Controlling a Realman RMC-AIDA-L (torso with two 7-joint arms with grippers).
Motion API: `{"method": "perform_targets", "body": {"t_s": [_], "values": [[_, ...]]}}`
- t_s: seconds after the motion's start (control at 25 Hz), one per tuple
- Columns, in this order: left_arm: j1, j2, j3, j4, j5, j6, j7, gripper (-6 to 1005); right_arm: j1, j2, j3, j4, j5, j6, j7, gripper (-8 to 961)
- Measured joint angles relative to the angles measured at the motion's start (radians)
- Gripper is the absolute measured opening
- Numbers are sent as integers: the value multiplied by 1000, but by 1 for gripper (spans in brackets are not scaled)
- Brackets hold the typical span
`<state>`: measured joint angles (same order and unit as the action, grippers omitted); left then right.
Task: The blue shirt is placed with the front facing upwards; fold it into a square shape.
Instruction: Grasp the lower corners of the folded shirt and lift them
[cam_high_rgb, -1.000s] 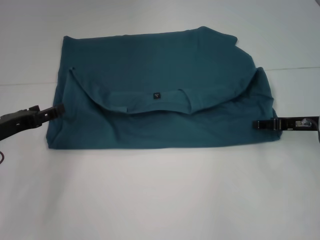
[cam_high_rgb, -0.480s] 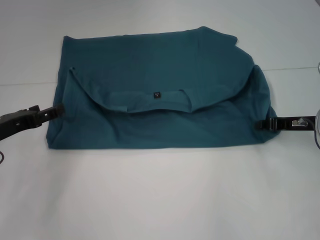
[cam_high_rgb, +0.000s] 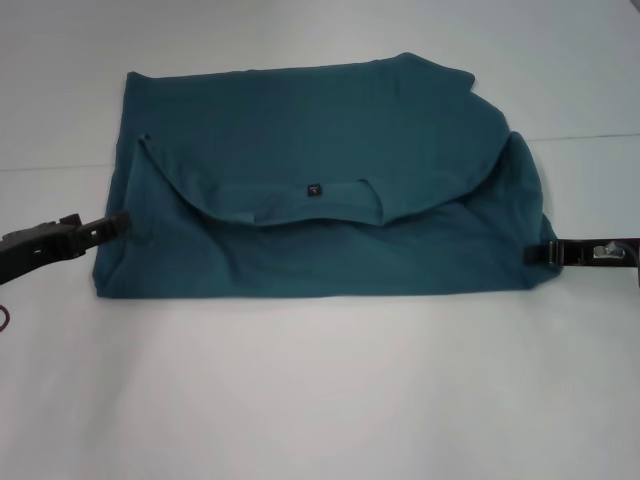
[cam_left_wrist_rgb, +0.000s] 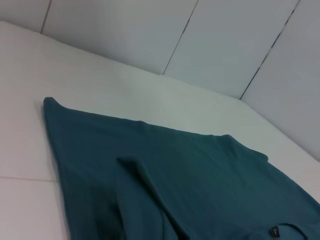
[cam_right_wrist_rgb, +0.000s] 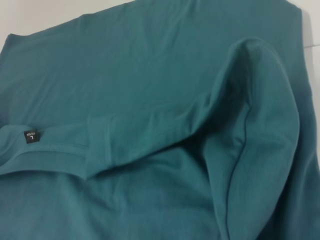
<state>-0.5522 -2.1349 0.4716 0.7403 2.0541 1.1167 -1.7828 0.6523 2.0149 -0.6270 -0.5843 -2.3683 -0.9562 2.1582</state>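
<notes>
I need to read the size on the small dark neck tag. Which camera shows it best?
The right wrist view: the neck tag is nearest and unobstructed there, with faint marks. The head view shows it as a tiny dark square on the blue shirt. The left wrist view catches it at the frame edge.

Blue shirt (cam_high_rgb: 320, 190): teal, folded to wide rectangle, lying flat at table centre, plain side up; curved collar edge w/ small dark neck tag (cam_high_rgb: 314, 188) in middle.

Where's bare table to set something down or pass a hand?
Widest bare patch: table nearer the robot than the shirt. A narrower strip lies beyond the shirt. Both sides are crowded: left tool and right tool sit at the shirt's side edges.
</notes>
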Motion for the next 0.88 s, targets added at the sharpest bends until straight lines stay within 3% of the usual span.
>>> {"method": "perform_targets", "body": {"t_s": [0.52, 0.88], "values": [[13, -9, 12, -9, 99, -55, 2, 889, -16, -8, 2, -15, 70, -69, -61, 31], [4, -24, 142, -26, 119, -176, -2, 887, -44, -27, 3, -26, 150, -120, -82, 31]]}}
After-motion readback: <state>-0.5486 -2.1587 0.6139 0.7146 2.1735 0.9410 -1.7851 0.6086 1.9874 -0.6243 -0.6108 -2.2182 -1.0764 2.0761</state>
